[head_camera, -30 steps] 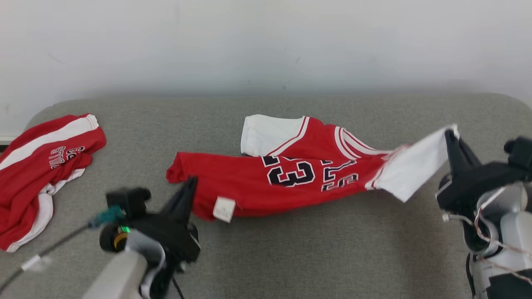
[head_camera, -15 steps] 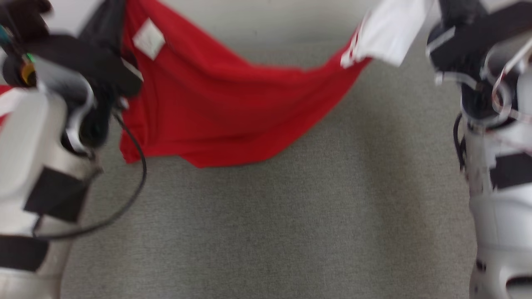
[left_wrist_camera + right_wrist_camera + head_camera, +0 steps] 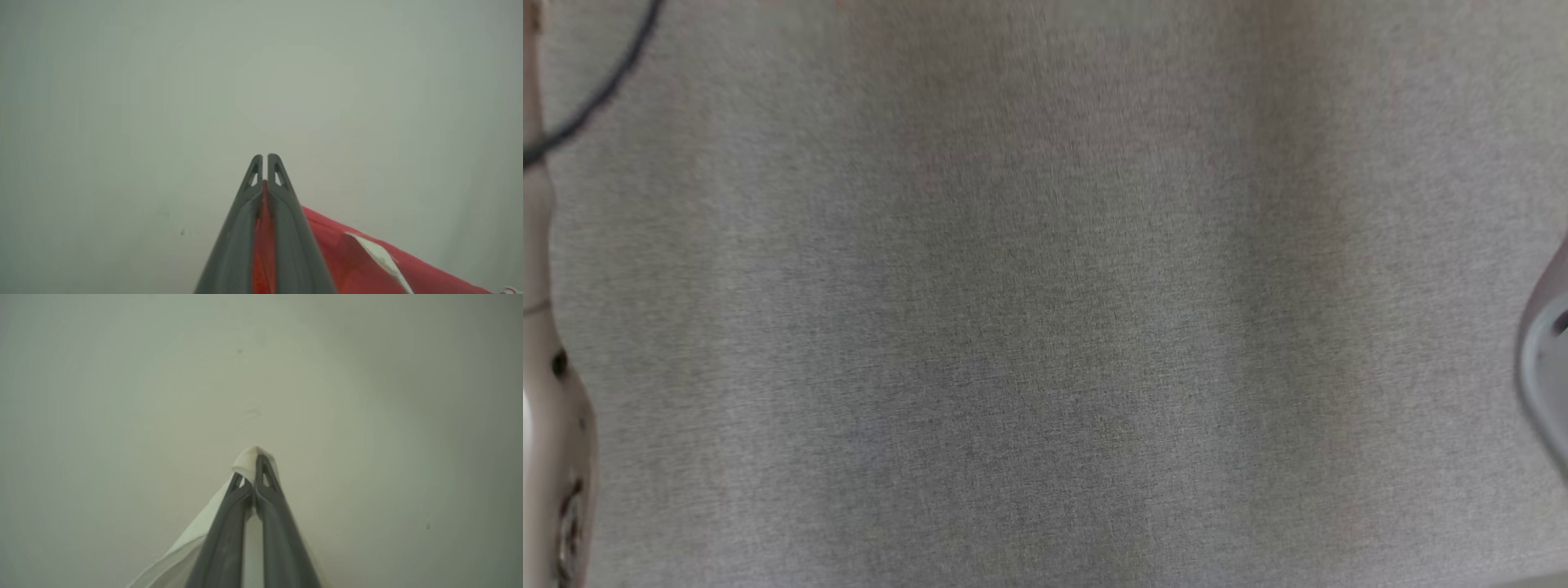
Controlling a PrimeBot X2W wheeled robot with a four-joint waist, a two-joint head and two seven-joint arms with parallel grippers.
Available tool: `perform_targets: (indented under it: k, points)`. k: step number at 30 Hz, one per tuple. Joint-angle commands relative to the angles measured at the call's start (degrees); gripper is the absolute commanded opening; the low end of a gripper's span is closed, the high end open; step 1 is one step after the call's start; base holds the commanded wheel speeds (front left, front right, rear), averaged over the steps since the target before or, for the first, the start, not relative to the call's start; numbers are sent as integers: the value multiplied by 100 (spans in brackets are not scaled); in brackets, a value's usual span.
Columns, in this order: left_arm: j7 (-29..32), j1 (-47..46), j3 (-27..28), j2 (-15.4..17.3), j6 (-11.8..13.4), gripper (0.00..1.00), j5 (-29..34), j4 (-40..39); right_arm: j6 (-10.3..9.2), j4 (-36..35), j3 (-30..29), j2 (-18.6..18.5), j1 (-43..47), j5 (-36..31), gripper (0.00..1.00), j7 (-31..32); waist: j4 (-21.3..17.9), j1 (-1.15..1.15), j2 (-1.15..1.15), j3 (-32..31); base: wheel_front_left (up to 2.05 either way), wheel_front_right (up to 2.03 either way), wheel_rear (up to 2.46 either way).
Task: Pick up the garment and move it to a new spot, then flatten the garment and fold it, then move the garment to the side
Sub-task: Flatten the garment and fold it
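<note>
In the left wrist view my left gripper [image 3: 264, 157] is shut on the garment's red cloth [image 3: 351, 261], which is pinched between the fingers and trails off to the lower right, with a white tag [image 3: 382, 258] on it. In the right wrist view my right gripper [image 3: 253, 457] is shut on the garment's white sleeve [image 3: 192, 539]; the sleeve's tip folds over the fingertips and the rest hangs to the lower left. Both grippers point at a plain pale wall. The head view looks down on bare grey fabric surface [image 3: 1045, 327], with the garment out of that view.
A pale forearm [image 3: 543, 457] runs along the head view's left edge with a dark cable [image 3: 596, 90] curving above it. A rounded pale arm part [image 3: 1547, 359] sits at the right edge.
Both grippers have lifted the garment off the grey surface. The head camera has tilted down, so the garment and both grippers have left the top of its view.
</note>
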Motion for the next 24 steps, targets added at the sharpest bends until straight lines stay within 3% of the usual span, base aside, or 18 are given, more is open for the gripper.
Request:
perform_targets:
  k: [1,7,13,18,22,24]
  points:
    - [-53,-129,80,-5,-80,0,62,13,19,-8,-16,0,-173,46,0,-53,-86,-3,-2,339,0,0,0]
    - [-67,-95,268,-179,-422,0,225,-33,19,-663,5,10,-246,-32,0,-58,44,-3,-2,562,0,0,0]
    - [-70,458,-121,-73,-528,0,410,102,19,-603,764,-66,272,-129,0,-58,130,-3,-2,687,0,0,0]
    - [-26,1223,-827,215,-525,0,73,-191,19,-703,1760,-474,1103,564,0,127,238,-3,-2,480,0,0,0]
    - [48,2149,-1363,594,-528,0,-407,-528,19,-1410,2313,-943,2358,1423,0,734,316,-3,-2,2,0,0,0]
    - [53,2338,-1446,663,-528,0,-474,-576,19,-1572,2378,-1038,2630,1506,0,897,332,-3,-2,-116,0,0,0]
